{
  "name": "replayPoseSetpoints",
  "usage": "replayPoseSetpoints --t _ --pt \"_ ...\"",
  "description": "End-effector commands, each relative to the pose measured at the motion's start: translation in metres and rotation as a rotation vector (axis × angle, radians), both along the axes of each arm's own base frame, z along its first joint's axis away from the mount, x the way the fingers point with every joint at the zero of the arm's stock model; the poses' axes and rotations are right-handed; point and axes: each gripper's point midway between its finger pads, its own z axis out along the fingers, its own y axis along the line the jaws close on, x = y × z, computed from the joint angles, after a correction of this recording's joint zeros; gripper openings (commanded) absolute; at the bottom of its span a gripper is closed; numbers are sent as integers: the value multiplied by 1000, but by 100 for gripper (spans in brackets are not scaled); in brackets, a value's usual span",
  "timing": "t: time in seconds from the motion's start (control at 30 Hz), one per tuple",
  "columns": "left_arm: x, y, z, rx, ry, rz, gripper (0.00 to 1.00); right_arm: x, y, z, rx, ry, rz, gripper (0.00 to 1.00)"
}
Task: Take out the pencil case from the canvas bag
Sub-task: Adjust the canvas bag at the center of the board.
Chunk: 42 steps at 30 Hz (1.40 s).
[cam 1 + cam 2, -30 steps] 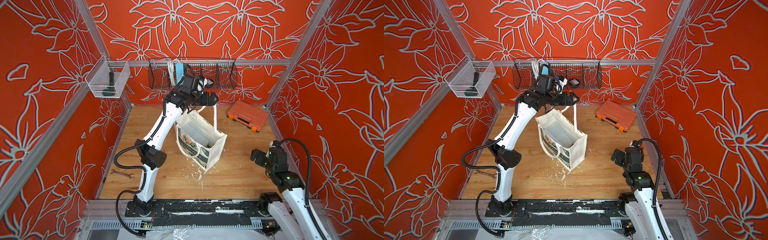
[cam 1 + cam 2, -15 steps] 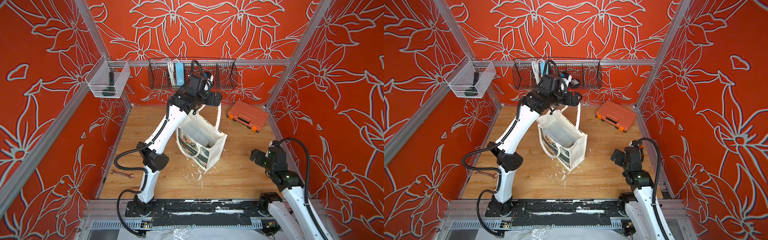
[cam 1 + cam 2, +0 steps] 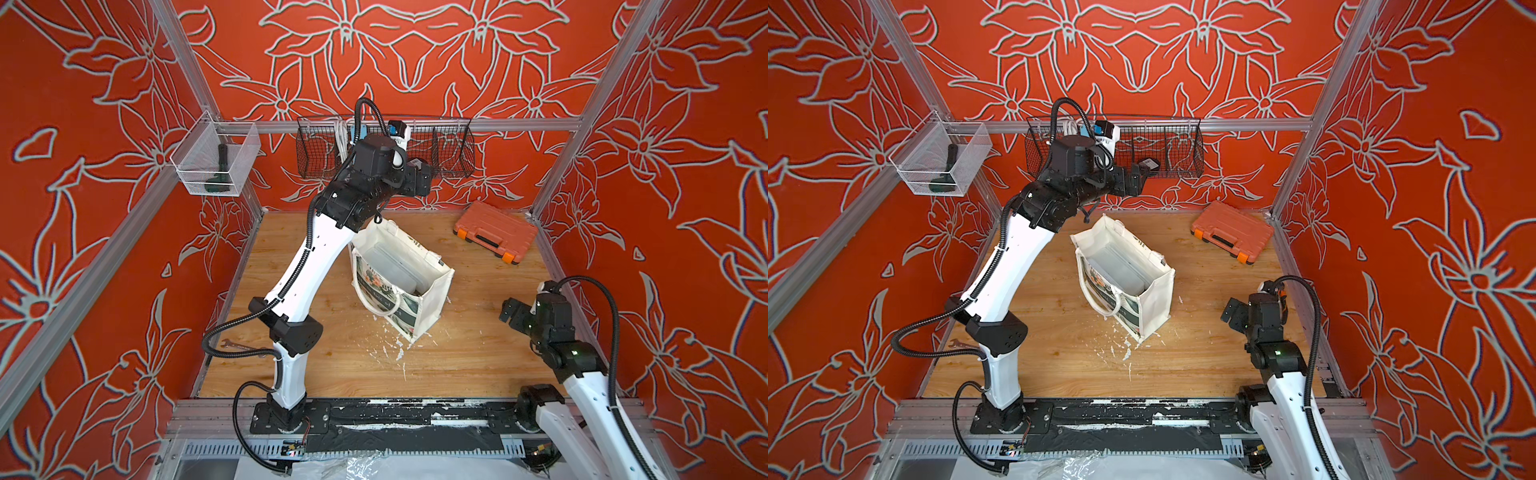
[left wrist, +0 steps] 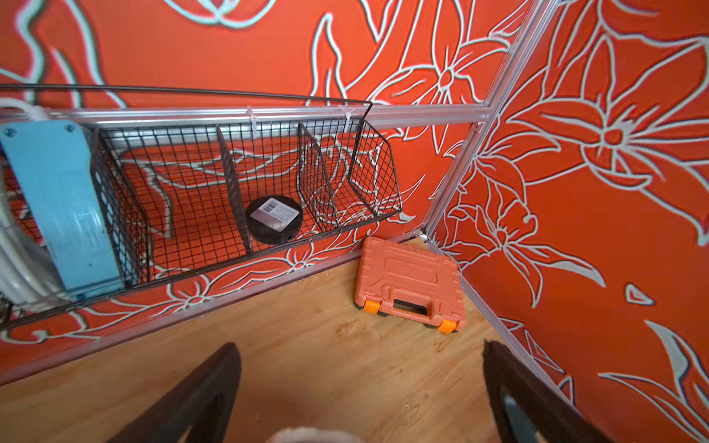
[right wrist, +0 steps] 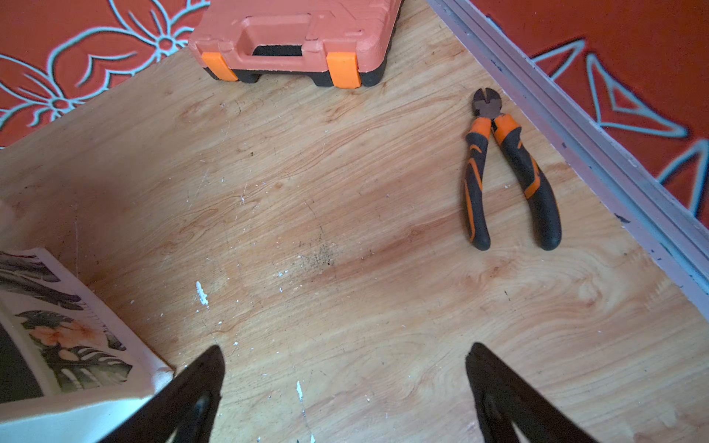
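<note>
Both grippers stand wide with nothing between the fingers. My left gripper [image 4: 358,345] hangs above the far rim of the canvas bag [image 3: 434,301], close to the wire basket [image 4: 229,180] and pointing toward the orange tool case [image 4: 408,285]. The bag stands open below it, between the 2 arms, with the pale pencil case [image 3: 395,266] inside. My right gripper [image 5: 345,347] sits low over the wooden floor [image 5: 345,230]. The bag's printed corner lies just beside 1 of its fingers, and pliers [image 5: 506,172] lie ahead of it.
</note>
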Motion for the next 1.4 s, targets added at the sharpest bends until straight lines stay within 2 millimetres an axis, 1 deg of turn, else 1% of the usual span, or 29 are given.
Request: replayPoseSetpoints --t 0.0,0.13,0.27,0.37,0.43,0.5,0.57,0.73,0.83,0.87,0.97,1.07,1.1,1.13,1.17,1.2,1.23,1.33,1.37 --pt "-19 20 -16 69 62 42 98 -4 1 -6 3 22 5 98" --pt "-45 39 -40 122 145 48 98 -4 2 -6 7 25 8 98" --pt "-77 52 -65 153 244 24 98 -5 3 -8 15 33 8 98" --pt "-102 57 -83 160 332 -15 98 -5 4 -10 25 41 12 98" --pt "-117 59 -99 165 392 -45 98 -5 5 -12 30 48 14 98" --pt "-131 60 -120 173 459 -71 98 -5 6 -12 36 49 15 98" --pt "-141 63 -137 185 503 -84 98 -6 6 -14 38 57 15 98" --pt "-159 65 -180 219 607 -121 98 -6 6 -15 40 64 11 98" --pt "-161 62 -200 234 660 -132 98 -6 6 -15 42 68 9 98" --pt "-160 61 -205 234 672 -132 98 -7 6 -16 42 69 8 98" --pt "-157 59 -212 244 687 -129 98 -7 6 -16 42 70 7 98" --pt "-153 62 -218 274 694 -114 93 -8 6 -16 44 71 6 98" --pt "-152 63 -220 284 697 -110 90 -8 6 -17 44 72 6 98" --pt "-151 64 -223 294 701 -105 84 -8 6 -17 45 73 6 98" --pt "-150 65 -226 305 704 -102 75 -8 6 -17 45 72 5 98" --pt "-149 66 -227 312 706 -97 65 -8 6 -17 45 73 4 98" --pt "-148 68 -230 323 709 -87 51 -8 6 -16 45 71 5 98" --pt "-143 78 -232 363 700 -43 17 -8 6 -17 45 71 5 98" --pt "-141 83 -231 373 692 -26 8 -8 6 -17 45 71 6 98"
